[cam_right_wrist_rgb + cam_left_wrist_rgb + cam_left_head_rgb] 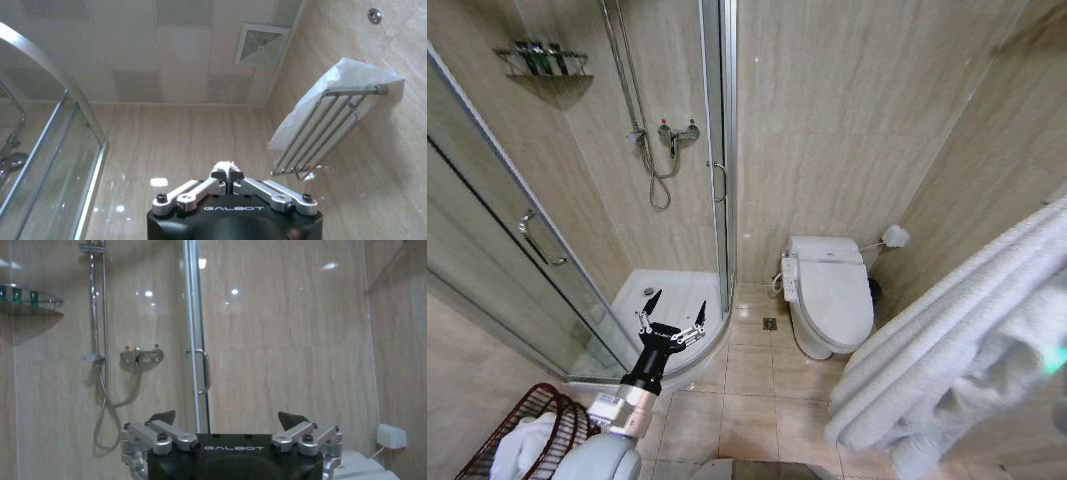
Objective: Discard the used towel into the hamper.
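Head view: left gripper (674, 318) spread empty; right gripper (227, 176) pinches towel (225, 166) in wrist view.

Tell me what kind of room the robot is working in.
A bathroom, most likely in a hotel or home. A glass shower enclosure with a wall mixer and hose, a toilet beside it, and white towels hanging at the right show it.

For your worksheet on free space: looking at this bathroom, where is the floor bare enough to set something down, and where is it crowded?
Free: the tiled floor between the shower tray and the toilet.

Crowded: the lower left corner, where the hamper already holds white cloth beside the open left gripper; the right side, where a white towel hangs in front.
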{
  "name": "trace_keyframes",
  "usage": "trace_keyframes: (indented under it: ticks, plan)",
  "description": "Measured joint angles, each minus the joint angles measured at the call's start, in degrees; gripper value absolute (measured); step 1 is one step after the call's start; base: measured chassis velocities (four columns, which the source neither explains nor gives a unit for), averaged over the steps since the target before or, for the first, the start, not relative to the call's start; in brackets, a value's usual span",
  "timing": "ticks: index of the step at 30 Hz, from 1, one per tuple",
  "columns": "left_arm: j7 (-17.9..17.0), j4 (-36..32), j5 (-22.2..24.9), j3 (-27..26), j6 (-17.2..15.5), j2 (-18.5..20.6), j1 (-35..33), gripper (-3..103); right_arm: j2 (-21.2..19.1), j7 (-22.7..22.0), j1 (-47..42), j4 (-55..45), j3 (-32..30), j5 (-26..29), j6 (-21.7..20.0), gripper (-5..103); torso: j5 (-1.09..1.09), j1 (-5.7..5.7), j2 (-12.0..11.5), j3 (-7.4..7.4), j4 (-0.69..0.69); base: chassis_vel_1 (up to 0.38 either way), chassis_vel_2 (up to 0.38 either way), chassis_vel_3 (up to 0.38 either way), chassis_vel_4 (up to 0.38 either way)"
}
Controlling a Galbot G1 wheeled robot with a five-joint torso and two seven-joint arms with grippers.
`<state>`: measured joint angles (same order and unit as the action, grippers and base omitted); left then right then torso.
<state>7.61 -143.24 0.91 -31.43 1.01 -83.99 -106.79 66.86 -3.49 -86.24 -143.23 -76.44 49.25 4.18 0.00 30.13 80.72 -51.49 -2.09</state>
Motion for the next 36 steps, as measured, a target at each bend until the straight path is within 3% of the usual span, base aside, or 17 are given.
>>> trace_keyframes:
  ticks: [36]
  plan:
    - [0.0,0.0,0.0,0.0,0.0,0.0,0.0,100,0.2,0.6,0.1,0.0,0.1,-1.3,0.0,1,-0.01,-0.3,-0.6,0.33,-0.01,0.07,0.066,0.066,0.068]
